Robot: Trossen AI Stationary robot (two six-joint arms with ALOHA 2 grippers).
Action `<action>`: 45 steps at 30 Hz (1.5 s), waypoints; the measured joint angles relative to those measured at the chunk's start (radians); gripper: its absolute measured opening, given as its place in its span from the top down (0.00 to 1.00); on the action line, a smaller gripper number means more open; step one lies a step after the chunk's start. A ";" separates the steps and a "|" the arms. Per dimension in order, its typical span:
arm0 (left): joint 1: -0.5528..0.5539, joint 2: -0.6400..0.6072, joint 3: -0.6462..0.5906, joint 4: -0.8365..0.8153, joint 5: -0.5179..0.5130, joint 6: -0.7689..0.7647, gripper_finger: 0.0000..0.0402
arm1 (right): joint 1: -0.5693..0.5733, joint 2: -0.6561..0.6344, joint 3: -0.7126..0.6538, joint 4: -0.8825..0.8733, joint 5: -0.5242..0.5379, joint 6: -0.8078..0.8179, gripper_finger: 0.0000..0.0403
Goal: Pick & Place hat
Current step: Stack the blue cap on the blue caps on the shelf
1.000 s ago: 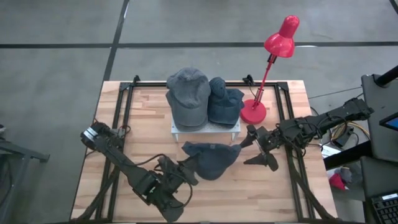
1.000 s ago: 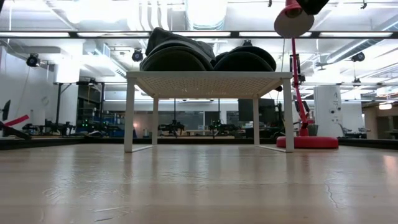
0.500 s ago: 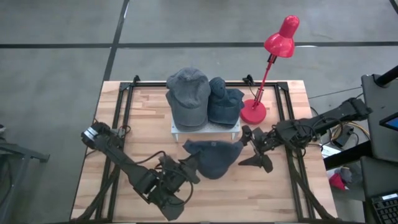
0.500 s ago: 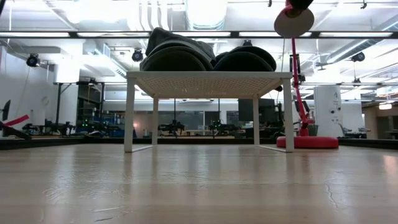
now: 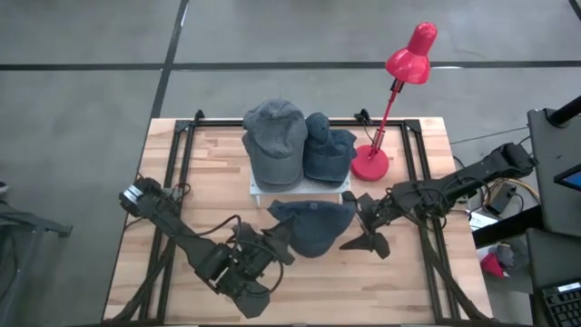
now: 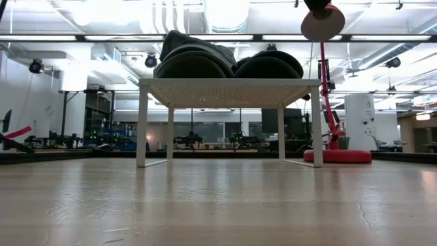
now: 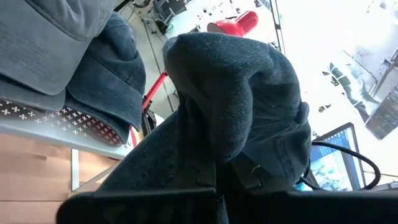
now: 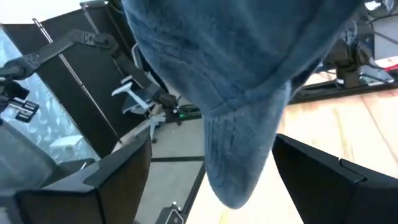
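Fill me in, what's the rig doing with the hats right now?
The left gripper is shut on a dark blue hat, holding it up off the table in front of the small white stand. The right gripper is open, with the hat's far edge hanging between its fingers, not yet gripped. More hats, stacked grey hats and a dark hat, sit on the stand beside the red lamp.

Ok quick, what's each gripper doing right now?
Left gripper: shut on the dark hat, held up off the table.
Right gripper: open, holding nothing, at the hat's brim.
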 joint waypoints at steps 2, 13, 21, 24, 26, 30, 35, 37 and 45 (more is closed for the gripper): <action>0.003 0.000 0.000 -0.005 0.000 0.000 1.00 | 0.000 0.010 0.000 0.002 -0.002 0.001 0.19; 0.020 0.000 0.000 -0.021 0.014 0.001 1.00 | 0.001 0.017 0.000 0.045 -0.032 0.014 0.21; 0.035 0.000 0.000 -0.032 0.035 0.001 1.00 | 0.000 0.017 0.000 0.046 -0.077 0.017 0.50; 0.039 0.000 0.000 -0.033 0.039 0.002 1.00 | 0.000 0.017 0.000 0.048 -0.081 0.017 0.63; 0.041 0.000 0.000 -0.033 0.040 0.002 1.00 | 0.000 0.017 0.000 0.048 -0.094 0.017 0.71; 0.041 0.000 0.000 -0.034 0.043 0.001 1.00 | 0.000 0.017 0.000 0.049 -0.107 0.017 0.86; 0.042 0.000 0.000 -0.040 0.042 0.003 0.94 | -0.001 0.009 0.000 0.050 -0.107 0.014 0.96; 0.042 0.000 0.000 -0.040 0.035 0.002 0.90 | 0.000 0.003 0.000 0.046 -0.111 0.014 0.96; 0.038 0.000 0.000 -0.035 0.023 0.002 0.78 | 0.000 -0.055 0.000 0.028 -0.111 0.017 0.97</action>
